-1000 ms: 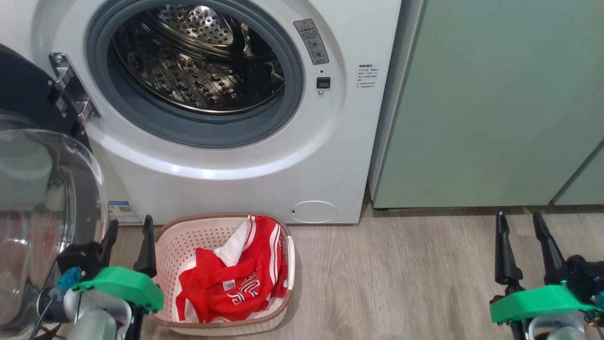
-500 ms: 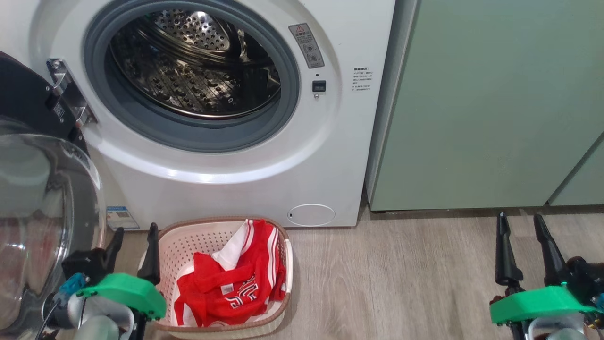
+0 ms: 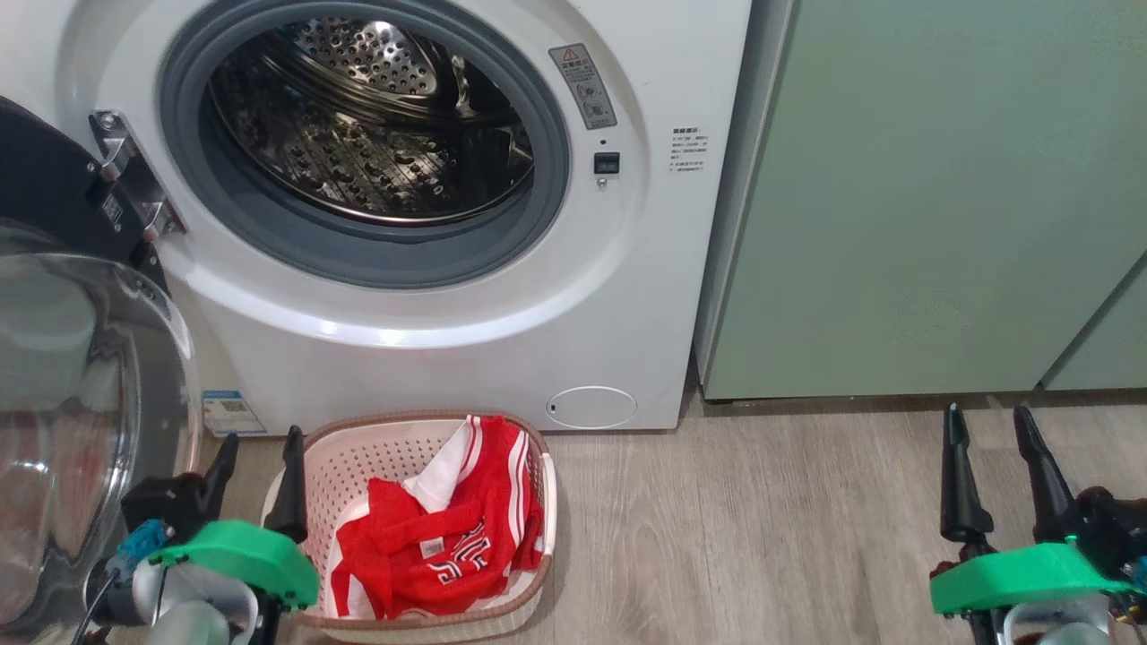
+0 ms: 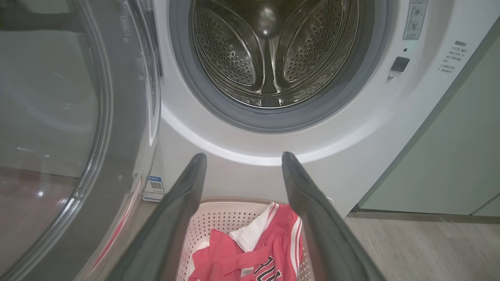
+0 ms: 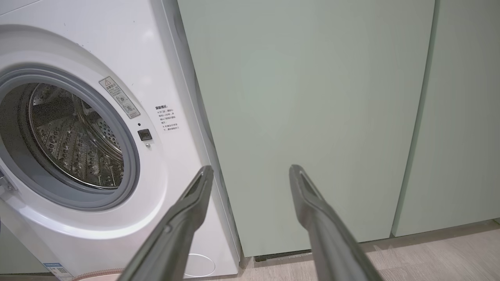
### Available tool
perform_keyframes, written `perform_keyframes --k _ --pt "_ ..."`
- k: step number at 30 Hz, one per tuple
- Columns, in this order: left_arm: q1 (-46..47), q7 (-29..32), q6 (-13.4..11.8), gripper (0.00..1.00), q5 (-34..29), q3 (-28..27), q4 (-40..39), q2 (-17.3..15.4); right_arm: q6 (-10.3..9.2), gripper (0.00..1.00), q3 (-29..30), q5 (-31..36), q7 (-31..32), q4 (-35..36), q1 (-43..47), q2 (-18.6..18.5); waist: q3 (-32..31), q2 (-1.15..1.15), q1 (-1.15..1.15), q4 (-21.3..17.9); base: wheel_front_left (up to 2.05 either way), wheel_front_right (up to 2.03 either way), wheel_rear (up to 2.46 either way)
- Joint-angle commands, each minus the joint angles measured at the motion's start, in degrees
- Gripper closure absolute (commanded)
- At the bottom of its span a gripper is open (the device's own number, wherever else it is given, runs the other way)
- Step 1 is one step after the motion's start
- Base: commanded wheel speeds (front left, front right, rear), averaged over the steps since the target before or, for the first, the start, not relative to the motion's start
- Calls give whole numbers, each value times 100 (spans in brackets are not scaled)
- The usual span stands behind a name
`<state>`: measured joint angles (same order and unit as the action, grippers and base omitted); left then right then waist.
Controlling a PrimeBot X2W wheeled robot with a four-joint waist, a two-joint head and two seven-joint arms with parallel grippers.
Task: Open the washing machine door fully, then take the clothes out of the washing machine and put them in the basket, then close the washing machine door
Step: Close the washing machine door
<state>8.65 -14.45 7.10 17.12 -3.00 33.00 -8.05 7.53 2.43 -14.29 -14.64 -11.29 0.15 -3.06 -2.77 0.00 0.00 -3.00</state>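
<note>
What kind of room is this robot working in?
Probably a home laundry area: a big white front-loading washing machine, a cream perforated plastic laundry basket holding a red jersey, and pale green cabinets beside it.

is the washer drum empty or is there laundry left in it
Empty, as far as can be seen: the washing machine drum has bare perforated steel in the head and left wrist views, and the red jersey lies in the basket.

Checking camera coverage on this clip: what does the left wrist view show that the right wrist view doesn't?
Left wrist: the open washing machine door, the clothes in the basket, the open left tool. Right wrist: the open right tool, and far more of the pale green cabinets. Both: the washing machine, its steel drum, the floor.
</note>
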Motion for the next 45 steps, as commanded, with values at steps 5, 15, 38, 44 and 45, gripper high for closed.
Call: perform_keyframes --k 5,15,38,44,45 --pt "238 -54 28 0 -87 -260 -152 -83 -4 0 -121 -13 -36 193 -79 -14 7 0 0 -16 -25 25 0" --pt "272 -54 34 0 -130 -308 -179 -59 -4 0 -91 -16 -36 198 -87 -8 36 0 0 -21 -144 144 0" --pt "268 -55 27 0 -249 -273 -276 -25 -4 0 -32 -15 -36 204 -59 1 50 0 0 62 -139 138 1" --pt "259 -55 30 0 -325 -286 -286 62 -4 0 -37 -31 -36 199 -33 7 48 0 0 241 0 0 0" --pt "268 -55 28 0 -348 -293 -287 64 -4 0 -27 -35 -36 201 -30 8 49 0 0 290 0 0 0"
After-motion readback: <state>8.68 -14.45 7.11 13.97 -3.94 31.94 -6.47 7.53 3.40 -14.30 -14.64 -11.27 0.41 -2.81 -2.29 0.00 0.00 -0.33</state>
